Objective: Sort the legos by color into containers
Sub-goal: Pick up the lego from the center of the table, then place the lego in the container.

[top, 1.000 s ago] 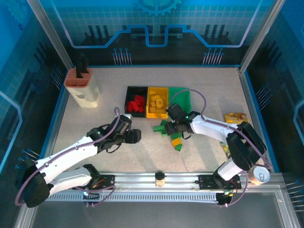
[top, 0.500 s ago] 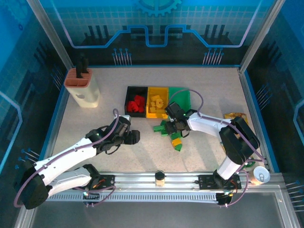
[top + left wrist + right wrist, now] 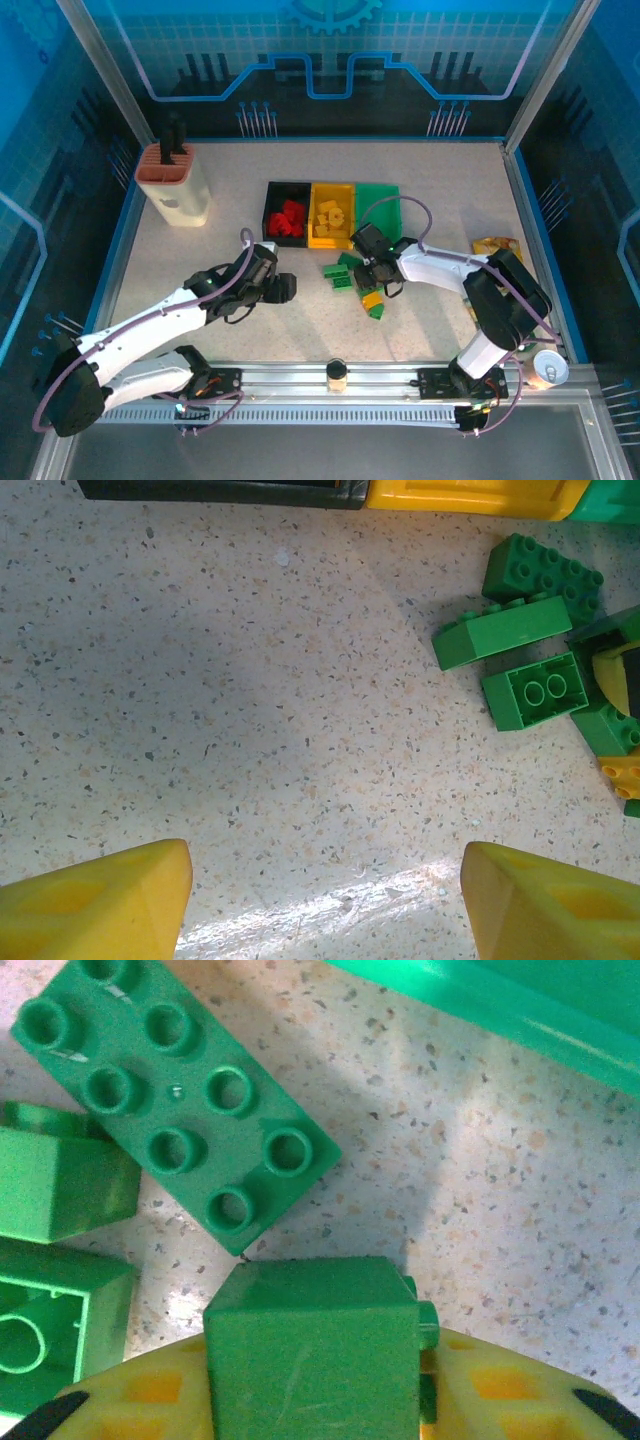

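Three bins stand side by side at mid-table: black (image 3: 272, 195) with red legos (image 3: 290, 218), yellow (image 3: 332, 190) with yellow legos, and green (image 3: 380, 198). Just in front lie loose green legos (image 3: 339, 273) and a yellow one (image 3: 371, 298). My right gripper (image 3: 374, 272) is over this pile, shut on a green lego (image 3: 312, 1345) held between its yellow fingers (image 3: 500, 1390), close to the green bin's wall (image 3: 520, 1005). A flat green brick (image 3: 180, 1100) lies beside it. My left gripper (image 3: 284, 288) hovers open over bare table, fingers (image 3: 95, 900) wide apart, green legos (image 3: 532, 688) to its right.
A beige knife block (image 3: 176, 185) stands at the back left. A snack bag (image 3: 495, 247) lies by the right wall and a can (image 3: 547, 370) sits near the right arm's base. The black bin's edge (image 3: 220, 490) and yellow bin's edge (image 3: 470, 495) lie ahead of the left gripper.
My right gripper's jaws have closed onto a green lego in the pile, and the loose green bricks have shifted a little. The left arm has hardly moved.
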